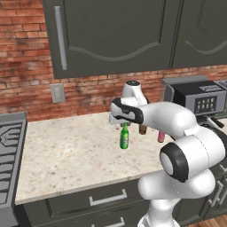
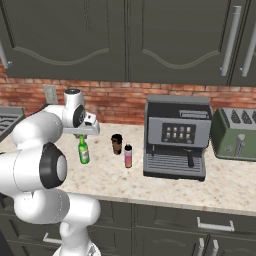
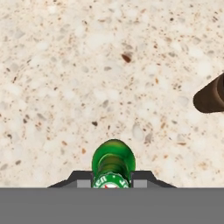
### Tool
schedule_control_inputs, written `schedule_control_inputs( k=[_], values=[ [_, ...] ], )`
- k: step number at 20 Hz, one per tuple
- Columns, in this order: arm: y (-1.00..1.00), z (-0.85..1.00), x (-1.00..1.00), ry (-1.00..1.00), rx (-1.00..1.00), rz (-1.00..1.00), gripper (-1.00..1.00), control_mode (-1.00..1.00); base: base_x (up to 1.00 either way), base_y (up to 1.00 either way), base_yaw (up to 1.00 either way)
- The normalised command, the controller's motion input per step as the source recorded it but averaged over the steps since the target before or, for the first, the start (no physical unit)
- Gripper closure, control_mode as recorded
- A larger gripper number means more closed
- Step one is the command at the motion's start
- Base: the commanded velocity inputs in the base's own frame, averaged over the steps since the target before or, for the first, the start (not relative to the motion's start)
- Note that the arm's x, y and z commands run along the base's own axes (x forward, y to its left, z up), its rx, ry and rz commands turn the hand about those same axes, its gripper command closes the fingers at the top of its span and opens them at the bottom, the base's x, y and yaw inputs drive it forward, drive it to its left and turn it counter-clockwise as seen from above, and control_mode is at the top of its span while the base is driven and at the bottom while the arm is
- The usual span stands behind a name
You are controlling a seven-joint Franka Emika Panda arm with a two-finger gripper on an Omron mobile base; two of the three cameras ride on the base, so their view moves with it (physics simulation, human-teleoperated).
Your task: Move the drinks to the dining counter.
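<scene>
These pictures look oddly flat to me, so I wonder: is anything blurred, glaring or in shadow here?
Left base view: even light, soft edges, no glare, hardly a shadow under the green bottle on the counter. Right base view: same flat light; coffee machine and toaster show no reflections. Hand view: the bottle looks squat, seen from above, at the gripper; the cup is cut off.

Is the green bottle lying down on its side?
No, the green bottle stands upright on the counter, with the gripper closed on its neck from above.
</scene>
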Motion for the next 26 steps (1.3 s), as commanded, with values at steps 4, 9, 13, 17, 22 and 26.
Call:
schedule_control_inputs(
  k=[4,9,13,17,22,26],
  values=[
    [0.02,0.0,-0.01,0.0,0.0,0.0,1.0,-1.0,0.0,0.0,0.0],
    [0.0,0.02,-0.32,0.0,0.0,0.0,1.0,-1.0,0.0,0.0,0.0],
    [-0.01,0.17,-0.39,0.0,0.0,0.0,1.0,-1.0,0.0,0.0,0.0],
    [-0.02,0.38,-0.26,0.0,0.0,0.0,1.0,-1.0,0.0,0.0,0.0],
    [-0.09,0.39,-0.34,0.0,0.0,0.0,1.0,-1.0,0.0,0.0,0.0],
    [-0.02,0.22,-0.37,0.0,0.0,0.0,1.0,-1.0,0.0,0.0,0.0]
  ],
)
